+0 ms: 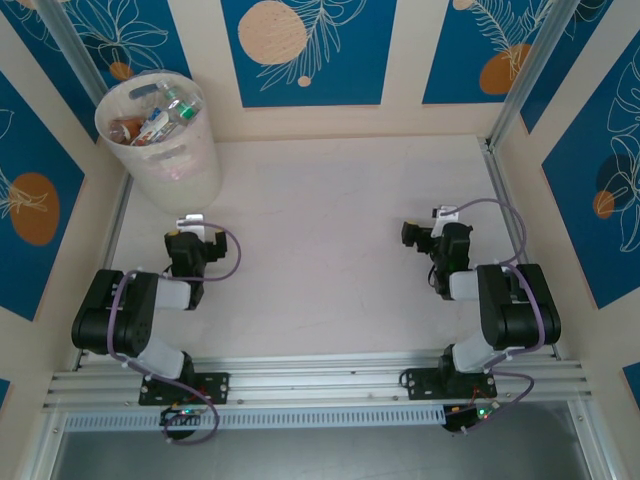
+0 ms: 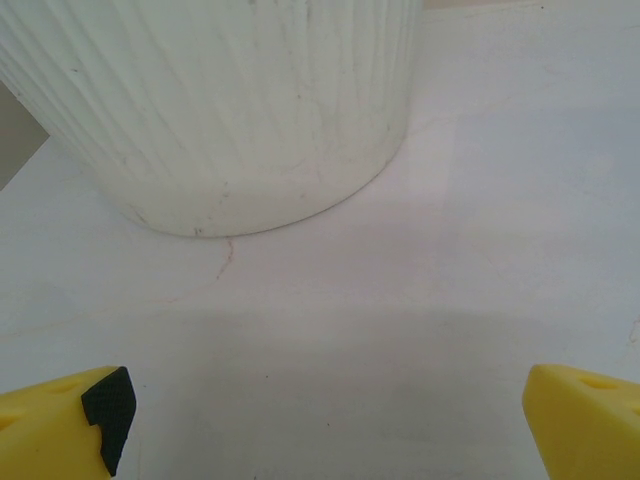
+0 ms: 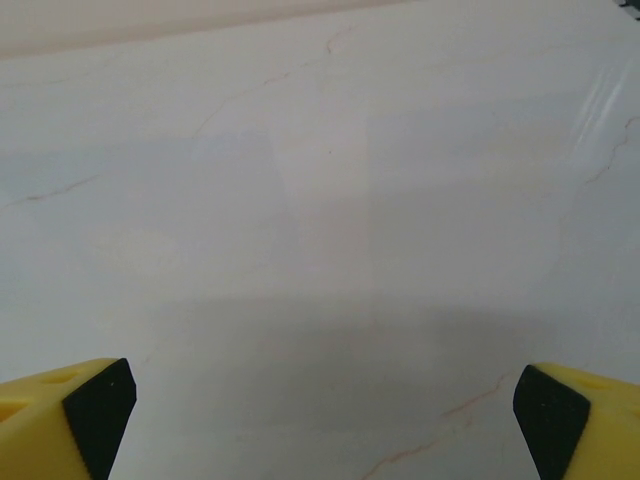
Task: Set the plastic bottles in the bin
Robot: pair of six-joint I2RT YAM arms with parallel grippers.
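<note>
Plastic bottles [image 1: 152, 122]: one lot, every one I can find is heaped inside the bin [image 1: 185, 175], far-left corner of the table [image 1: 320, 200]; green, orange and white labels show through the open top, the pile too jumbled for me to give any single long axis or a count. Bin: tall, round, translucent, upright, standing just ahead of and slightly to the left of the left gripper [image 1: 192, 225]; on the left wrist camera its ribbed wall [image 2: 230, 110] rises near in front, apart from the fingers, bare tabletop between. Left gripper [image 2: 325, 420]: jaws spread wide, nothing between them, low over the table; this is the nearer arm, so I judge that any further drop into the bin would fall to it, the approach running forward and a little left, up over the rim. Right gripper [image 1: 422, 232]: well apart from the bin, across the table on the right; jaws [image 3: 320, 410] likewise wide apart and holding nothing, with marbled tabletop ahead. Status, by my reckoning: the lot looks binned, with both arms drawn back near their bases.
</note>
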